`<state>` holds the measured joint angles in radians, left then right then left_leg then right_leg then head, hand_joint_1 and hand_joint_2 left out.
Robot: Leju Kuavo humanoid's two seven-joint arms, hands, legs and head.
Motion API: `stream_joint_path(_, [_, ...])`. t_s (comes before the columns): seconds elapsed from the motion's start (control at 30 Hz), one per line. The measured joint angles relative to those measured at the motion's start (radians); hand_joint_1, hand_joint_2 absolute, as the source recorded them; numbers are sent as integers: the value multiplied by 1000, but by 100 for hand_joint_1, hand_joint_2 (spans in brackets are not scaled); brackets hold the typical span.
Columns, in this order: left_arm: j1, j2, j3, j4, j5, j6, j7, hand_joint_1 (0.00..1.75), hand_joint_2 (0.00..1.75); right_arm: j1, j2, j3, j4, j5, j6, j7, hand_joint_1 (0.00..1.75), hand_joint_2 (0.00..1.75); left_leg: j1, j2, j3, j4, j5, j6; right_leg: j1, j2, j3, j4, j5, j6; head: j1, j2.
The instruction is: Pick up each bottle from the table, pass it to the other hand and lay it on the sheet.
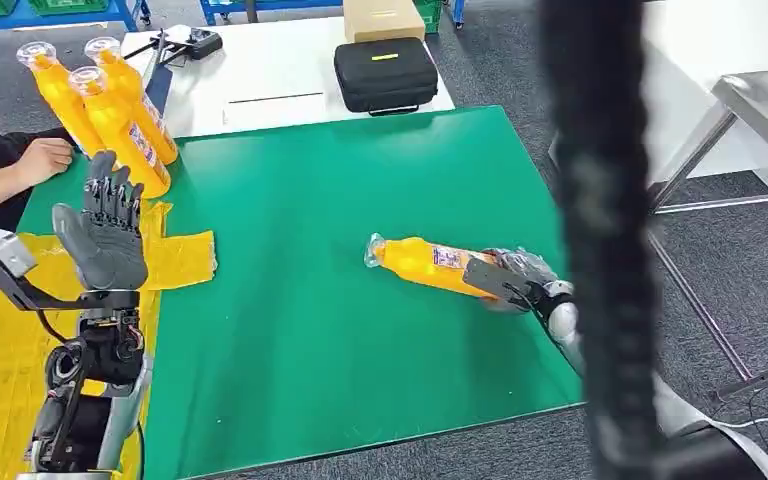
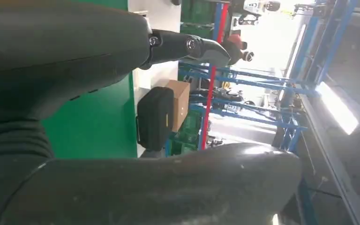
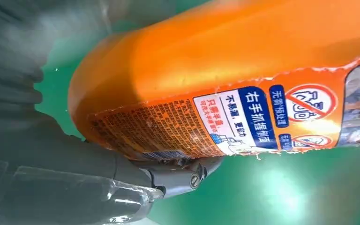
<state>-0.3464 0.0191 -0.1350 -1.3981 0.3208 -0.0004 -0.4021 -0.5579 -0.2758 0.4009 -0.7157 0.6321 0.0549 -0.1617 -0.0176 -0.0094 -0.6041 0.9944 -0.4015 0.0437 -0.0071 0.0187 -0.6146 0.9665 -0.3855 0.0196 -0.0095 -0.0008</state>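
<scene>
Head view: high on the robot, facing forward and down over the green table (image 1: 340, 300). Left wrist view: close behind the left hand (image 2: 98, 117), turned sideways, sharing the black case (image 1: 385, 75) and cardboard box (image 1: 383, 18). Right wrist view: pressed near the orange bottle (image 3: 225, 79) lying on that table.

Left robot hand (image 1: 103, 232): raised upright, palm forward, fingers straight and apart, holding nothing.
Right robot hand (image 1: 516, 279): low, fingers closed around the bottle (image 1: 425, 263).

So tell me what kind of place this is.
Probably a robot test workshop or lab: blue metal racking with green crates, a green work mat on the table, and a black equipment case beside a cardboard box.
</scene>
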Motion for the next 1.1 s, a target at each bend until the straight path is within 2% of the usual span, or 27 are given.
stream_joint_path(0.13, [1, 0, 3, 2, 11, -2, 8, 0, 0, 9, 0, -12, -14, -49, 16, -26, 175, 175, 0, 0, -1, 0, 0, 0, 0, 0, 0, 0, 0, 0, 0, 0])
stream_joint_path(0.17, [2, 1, 7, 3, 21, -5, 13, 0, 175, 15, 0, -20, -26, -82, 29, -37, 175, 175, 0, 0, -1, 0, 0, 0, 0, 0, 0, 0, 0, 0, 0, 0])
stream_joint_path(0.27, [14, 4, 24, 13, 86, -48, 36, 0, 175, 43, 2, -51, -84, -236, 87, -70, 175, 175, 0, 0, -4, 0, 1, 0, 0, 0, -4, 0, 0, 0, 0, 0])
stream_joint_path(0.37, [37, 5, 39, 38, 165, -101, 64, 0, 175, 75, 4, -89, -180, -361, 98, -85, 175, 175, 0, -1, -7, 0, 1, 0, 0, 0, -6, 1, 0, 0, 0, 0])
stream_joint_path(0.53, [64, 2, 49, 66, 306, -206, 112, 0, 175, 87, 31, -102, -266, -454, 80, -98, 175, 175, 0, 0, -12, 0, 1, 0, 0, 0, -11, 1, 0, 0, 0, 0])
stream_joint_path(0.63, [68, -14, 46, 69, 334, -217, 127, 0, 175, 72, 68, -102, -272, -504, 59, -111, 175, 175, 0, -1, -13, 0, 1, 0, 0, 0, -12, 1, 0, 0, 0, 0])
stream_joint_path(0.87, [65, -45, 29, 65, 339, -203, 147, 0, 175, 46, 193, -100, -302, -512, -3, -73, 175, 175, 0, -1, -13, 0, 2, 0, 0, 0, -12, 1, 0, 0, 0, 0])
stream_joint_path(1.1, [60, -83, 21, 50, 334, -224, 180, 0, 175, 15, 280, -97, -316, -418, -35, -26, 175, 175, 1, -1, -14, 0, 2, 0, 0, 0, -13, 1, 0, 0, 0, 0])
